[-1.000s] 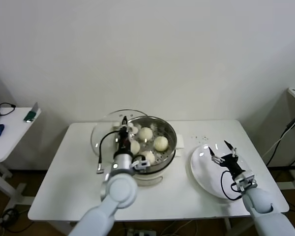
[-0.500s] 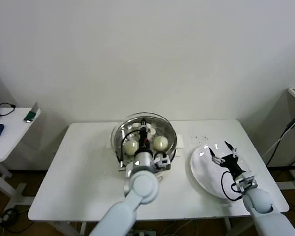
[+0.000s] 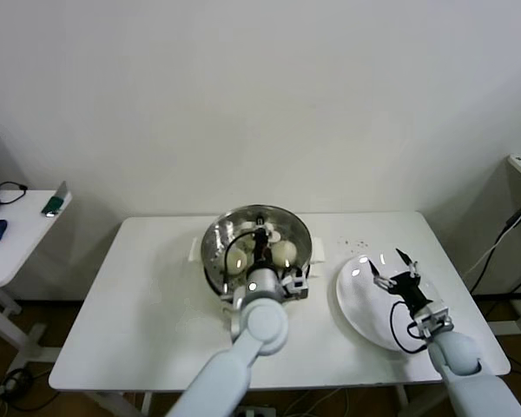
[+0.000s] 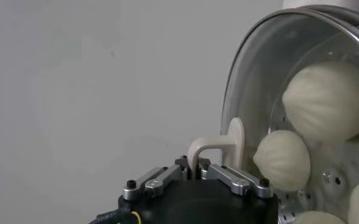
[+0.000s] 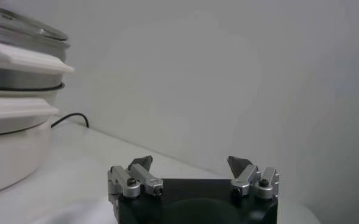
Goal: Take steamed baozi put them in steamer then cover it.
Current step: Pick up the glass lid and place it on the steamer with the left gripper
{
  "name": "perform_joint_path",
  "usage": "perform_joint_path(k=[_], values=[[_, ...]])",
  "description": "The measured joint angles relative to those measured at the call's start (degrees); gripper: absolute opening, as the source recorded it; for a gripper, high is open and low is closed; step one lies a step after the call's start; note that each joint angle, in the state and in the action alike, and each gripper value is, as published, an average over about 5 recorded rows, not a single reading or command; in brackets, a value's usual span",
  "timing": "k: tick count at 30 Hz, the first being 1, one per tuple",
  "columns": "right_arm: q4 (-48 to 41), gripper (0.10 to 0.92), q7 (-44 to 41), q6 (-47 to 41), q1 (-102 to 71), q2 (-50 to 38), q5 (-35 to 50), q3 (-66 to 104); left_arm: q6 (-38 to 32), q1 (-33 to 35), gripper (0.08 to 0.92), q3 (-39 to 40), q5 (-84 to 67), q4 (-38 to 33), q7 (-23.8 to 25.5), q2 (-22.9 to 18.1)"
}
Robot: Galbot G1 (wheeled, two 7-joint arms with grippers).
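The steamer (image 3: 212, 265) stands at the table's middle with the glass cover (image 3: 278, 221) lying over its mouth. My left gripper (image 3: 260, 240) is shut on the cover's cream handle (image 4: 214, 145), which sits pinched between the jaws. Through the glass (image 4: 258, 85) I see steamed baozi (image 4: 329, 100) on the perforated tray, another (image 4: 283, 159) beside it; in the head view a baozi (image 3: 284, 253) shows under the cover. My right gripper (image 3: 392, 268) hovers open over the white plate (image 3: 361, 306), nothing between its fingers (image 5: 140, 170).
The white plate lies right of the steamer near the table's right edge. A small side table (image 3: 17, 239) with gadgets stands far left. Bare table top (image 3: 139, 321) stretches left of the steamer. From the right wrist, the steamer's white base (image 5: 8, 146) is close by.
My left gripper carried the cover rightward from beside the steamer's left rim to directly over the steamer. The right arm has stayed still.
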Motion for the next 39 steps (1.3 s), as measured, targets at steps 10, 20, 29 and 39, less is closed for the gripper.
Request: perform_joint_path(k=[10, 20, 29, 39], values=[[-0.8, 0.823, -0.3, 0.1, 0.7, 0.3, -0.4, -0.1, 0.0, -0.2, 0.158, -0.2, 0.2, 1.3, -0.3, -0.5], [-1.3, 0.823, -0.5, 0.4, 1.0, 0.6, -0.5, 0.0, 0.0, 0.2, 0.158, -0.3, 0.3, 2.6, -2.6, -0.6], [-1.1, 0.823, -0.6, 0.1, 1.1, 0.6, -0.6, 0.1, 0.0, 0.4, 0.195, -0.4, -0.7, 2.8, -3.8, -1.0], [-0.1, 0.823, 0.6, -2.6, 1.0, 0.6, -0.1, 0.7, 0.0, 1.7, 0.474, 0.2, -1.9, -0.5, -3.0, 0.9]])
